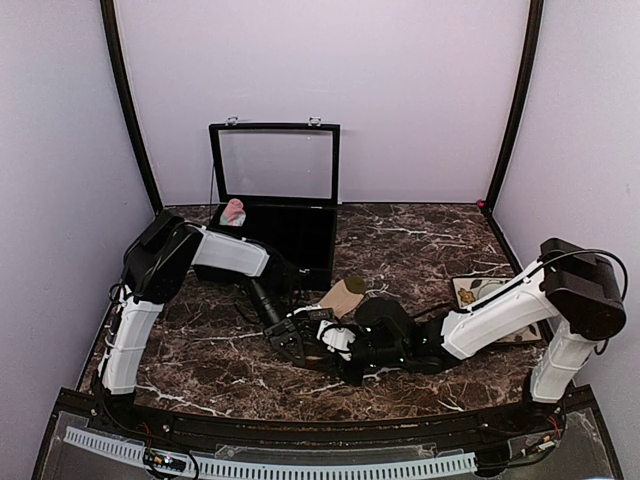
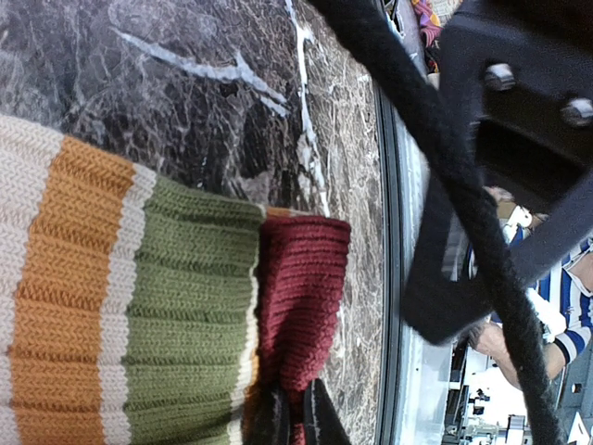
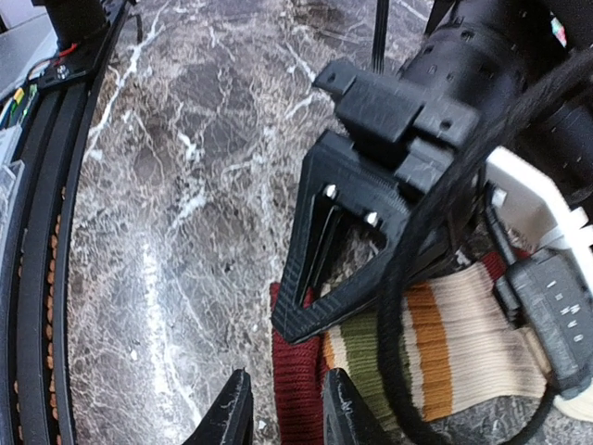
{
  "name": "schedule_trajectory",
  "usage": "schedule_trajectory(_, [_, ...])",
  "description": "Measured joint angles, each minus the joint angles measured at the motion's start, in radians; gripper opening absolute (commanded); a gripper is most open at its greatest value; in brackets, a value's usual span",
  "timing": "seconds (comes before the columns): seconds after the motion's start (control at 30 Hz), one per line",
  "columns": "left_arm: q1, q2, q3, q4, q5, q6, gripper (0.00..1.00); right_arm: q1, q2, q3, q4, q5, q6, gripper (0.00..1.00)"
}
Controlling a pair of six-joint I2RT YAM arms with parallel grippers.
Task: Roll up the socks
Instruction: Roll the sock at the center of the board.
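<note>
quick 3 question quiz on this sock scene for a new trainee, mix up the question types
1. True or false: the pink sock sits inside the black box.
2. Which part of the striped sock does the left gripper pinch? A) the toe B) the maroon cuff C) the orange band
3. In a few words, how do the jaws of the right gripper stand?

Key:
1. True.
2. B.
3. Open, with a gap between the fingers, right at the cuff's edge.
</note>
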Motion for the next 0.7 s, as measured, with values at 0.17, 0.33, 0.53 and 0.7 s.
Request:
schedule_trajectory(0.17, [0.000,0.001,0.002,-0.002,0.000,0.000,0.00,0.000,0.050,0.000,0.000,-0.011,0.000,0.26])
schedule_trajectory(0.33, [0.000,0.002,0.003,-0.005,0.000,0.000,0.00,0.000,0.093,0.000,0.005,-0.005,0.000,0.20])
schedule_trajectory(0.53, [0.000,0.002,0.003,-0.008,0.000,0.002,0.00,-0.002,0.103,-0.001,0.041,0.018,0.016,0.03])
schedule_trajectory(0.7, [0.001,0.002,0.002,-0.012,-0.001,0.007,0.26,-0.010,0.109,-0.005,0.051,0.010,0.038,0.00])
